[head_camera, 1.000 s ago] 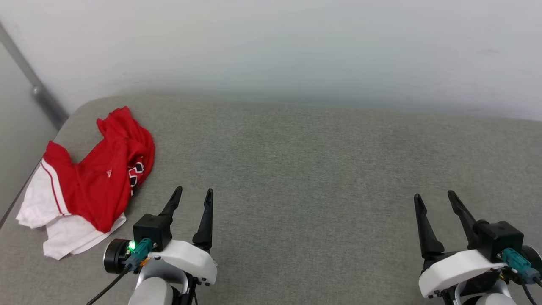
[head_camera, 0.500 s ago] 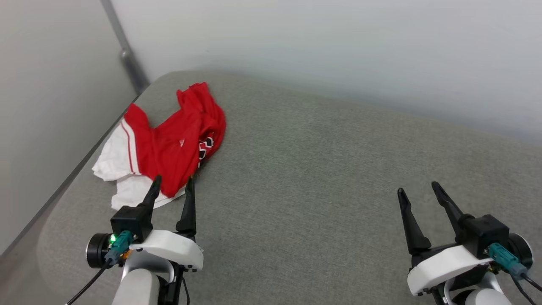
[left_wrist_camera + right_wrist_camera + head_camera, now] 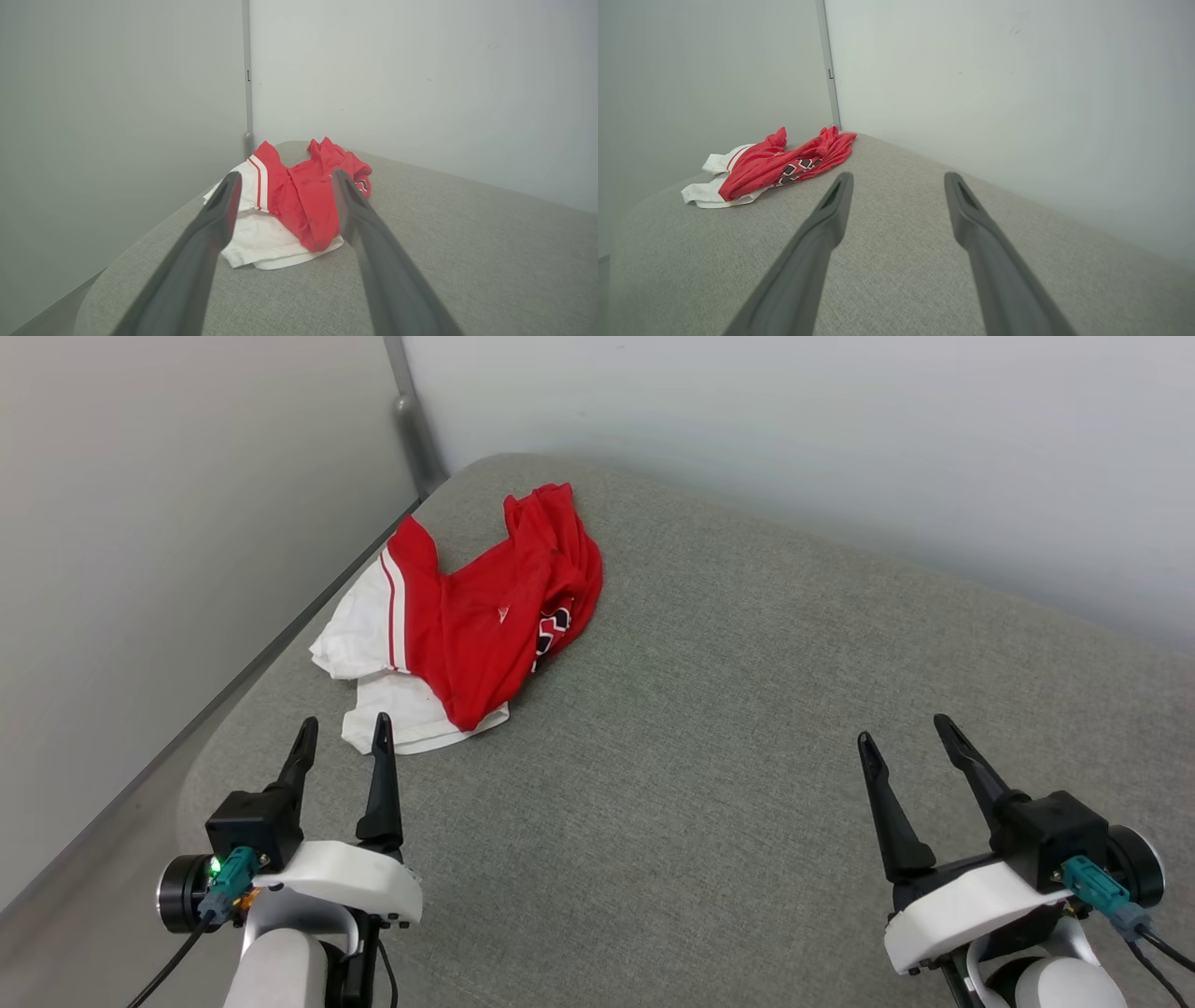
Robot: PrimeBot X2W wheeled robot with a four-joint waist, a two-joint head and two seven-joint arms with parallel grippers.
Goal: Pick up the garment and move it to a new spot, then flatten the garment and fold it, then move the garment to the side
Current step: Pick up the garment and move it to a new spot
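— How are the jaws standing?
— The left gripper and the right gripper are both gaping wide, holding nothing.
— And where is the garment lying?
— It is lying crumpled on the grey cushion, just ahead of the left jaws' tips, well apart from the right jaws, off to their left.
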